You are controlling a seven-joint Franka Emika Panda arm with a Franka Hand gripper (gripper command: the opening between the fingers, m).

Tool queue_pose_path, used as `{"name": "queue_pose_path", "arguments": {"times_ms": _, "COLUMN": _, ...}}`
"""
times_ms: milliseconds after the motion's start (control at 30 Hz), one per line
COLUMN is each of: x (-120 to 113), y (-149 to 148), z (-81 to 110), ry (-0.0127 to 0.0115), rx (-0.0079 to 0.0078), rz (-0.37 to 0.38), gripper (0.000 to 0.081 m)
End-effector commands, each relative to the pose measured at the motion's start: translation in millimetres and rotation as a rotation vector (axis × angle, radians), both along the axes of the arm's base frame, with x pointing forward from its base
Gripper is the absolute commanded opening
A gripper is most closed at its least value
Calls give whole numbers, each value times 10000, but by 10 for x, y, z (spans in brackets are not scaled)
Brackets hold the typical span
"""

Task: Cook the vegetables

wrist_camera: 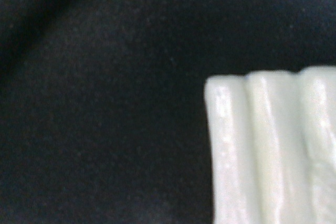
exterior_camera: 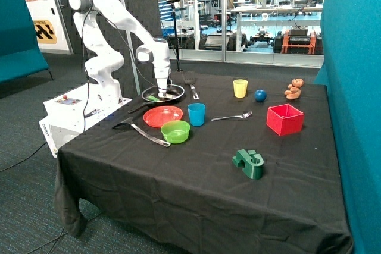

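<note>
The black frying pan [exterior_camera: 177, 94] stands at the far side of the table under the arm. My gripper [exterior_camera: 163, 90] is lowered straight down into the pan. A bright green elongated vegetable [exterior_camera: 154, 97] lies in the pan beside the gripper. In the wrist view a pale whitish ribbed vegetable [wrist_camera: 273, 150] fills one corner, very close to the camera, over a dark surface [wrist_camera: 105, 103]. In the outside view the pale piece sits in the pan, right at my finger tips.
In front of the pan are a red plate [exterior_camera: 162, 115], a lime green bowl [exterior_camera: 175, 131], a blue cup [exterior_camera: 196, 113] and a spatula [exterior_camera: 140, 131]. Further along are a fork [exterior_camera: 232, 116], a yellow cup [exterior_camera: 240, 88], a blue ball [exterior_camera: 260, 95], a red box [exterior_camera: 284, 119] and a dark green block [exterior_camera: 249, 163].
</note>
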State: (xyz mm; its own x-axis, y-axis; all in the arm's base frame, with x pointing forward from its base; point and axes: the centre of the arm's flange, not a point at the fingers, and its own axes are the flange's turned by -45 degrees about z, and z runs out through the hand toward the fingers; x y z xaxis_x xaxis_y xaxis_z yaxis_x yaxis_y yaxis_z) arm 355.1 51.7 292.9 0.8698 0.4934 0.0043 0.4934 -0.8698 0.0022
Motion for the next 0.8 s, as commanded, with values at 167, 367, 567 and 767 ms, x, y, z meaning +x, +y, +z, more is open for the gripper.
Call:
{"name": "queue_pose_path", "arguments": {"times_ms": 167, "x": -47, "y": -28, "z": 92, "ry": 48, "rx": -3, "rz": 114, "gripper": 802}}
{"name": "queue_pose_path", "arguments": {"times_ms": 367, "x": -17, "y": -51, "z": 237, "ry": 48, "rx": -3, "rz": 176, "gripper": 718}}
{"name": "queue_pose_path", "arguments": {"times_ms": 567, "x": 31, "y": -87, "z": 411, "ry": 48, "rx": -3, "rz": 174, "gripper": 378}}
{"name": "queue_pose_path", "arguments": {"times_ms": 767, "x": 93, "y": -143, "z": 556, "ry": 48, "rx": -2, "rz": 102, "gripper": 83}}
